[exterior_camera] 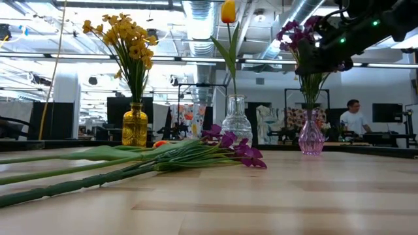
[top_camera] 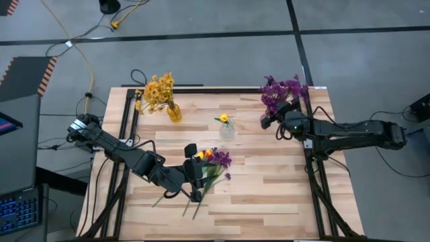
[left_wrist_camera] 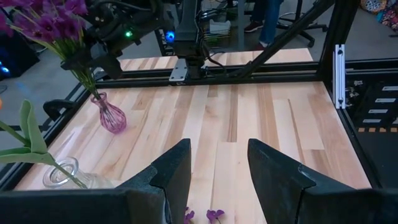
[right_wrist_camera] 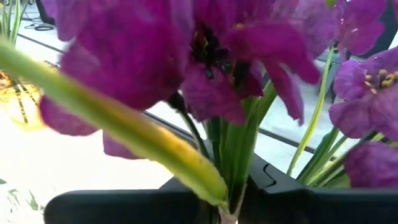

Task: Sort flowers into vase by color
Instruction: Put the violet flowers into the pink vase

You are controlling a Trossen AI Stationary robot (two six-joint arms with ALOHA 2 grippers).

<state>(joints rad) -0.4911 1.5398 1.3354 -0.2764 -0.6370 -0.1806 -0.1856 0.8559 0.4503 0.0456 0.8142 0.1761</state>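
The right gripper [top_camera: 274,115] is sitting at the upper right of the high view, pinching what looks like purple flower stems [right_wrist_camera: 233,152] over the pink vase [exterior_camera: 311,134]. The left gripper [top_camera: 195,176] is hovering spread above the loose flowers [top_camera: 209,168] lying lower centre.

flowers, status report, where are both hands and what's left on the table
Right hand shut on purple flowers at pink vase. Left hand open over loose flowers lying mid-table. Nothing in the way.
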